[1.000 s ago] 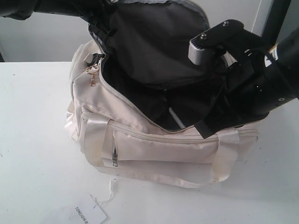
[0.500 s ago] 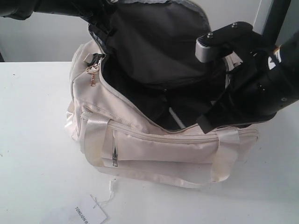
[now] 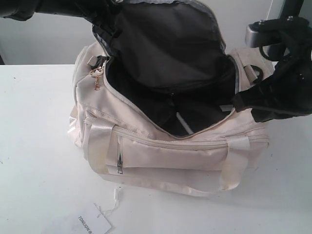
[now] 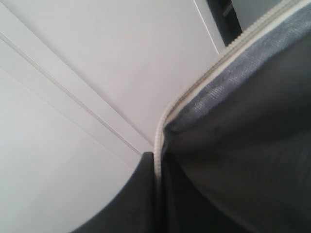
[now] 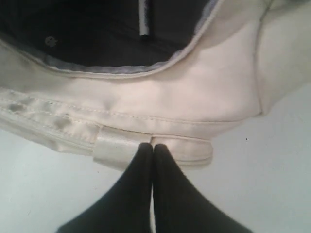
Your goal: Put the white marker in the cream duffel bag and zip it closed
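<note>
Right hand (image 5: 153, 147): jaws pressed fully together, holding nothing, tips just outside the end wall of the cream duffel bag (image 3: 170, 156), near a shiny strap tab (image 5: 119, 145). Left hand (image 4: 154, 162): appears clamped on the raised flap's zip edge, holding the mouth open. White marker (image 5: 144, 18): inside, lying on the black lining. Handling: the fabric is soft and will likely sag when released, so the zip needs tension. Recommended grip point: gold ring pull (image 3: 96, 80), with the opposite end braced.
</note>
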Robot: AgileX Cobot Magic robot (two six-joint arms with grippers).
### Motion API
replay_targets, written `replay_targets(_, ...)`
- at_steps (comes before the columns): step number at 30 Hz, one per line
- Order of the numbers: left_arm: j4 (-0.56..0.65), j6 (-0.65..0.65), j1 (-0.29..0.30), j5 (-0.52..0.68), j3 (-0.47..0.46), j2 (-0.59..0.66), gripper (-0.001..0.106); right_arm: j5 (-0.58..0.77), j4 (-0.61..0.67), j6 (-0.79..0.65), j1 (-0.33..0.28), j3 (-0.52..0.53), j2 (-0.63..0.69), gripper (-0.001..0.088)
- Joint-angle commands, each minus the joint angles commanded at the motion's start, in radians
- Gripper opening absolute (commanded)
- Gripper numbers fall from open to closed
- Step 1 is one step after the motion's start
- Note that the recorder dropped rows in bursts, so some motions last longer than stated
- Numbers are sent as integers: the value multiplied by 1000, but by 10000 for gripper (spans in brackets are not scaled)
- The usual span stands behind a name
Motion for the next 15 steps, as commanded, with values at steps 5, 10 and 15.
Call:
replay_targets(5, 0, 0, 0, 0, 0, 0, 0, -8, -9, 55, -60, 0, -46, 0)
replay_targets(10, 0, 0, 0, 0, 0, 0, 0, -9, -15, 85, -104, 0, -100, 0)
replay_targets(15, 0, 0, 0, 0, 0, 0, 0, 13, -15, 90, -108, 0, -130, 0)
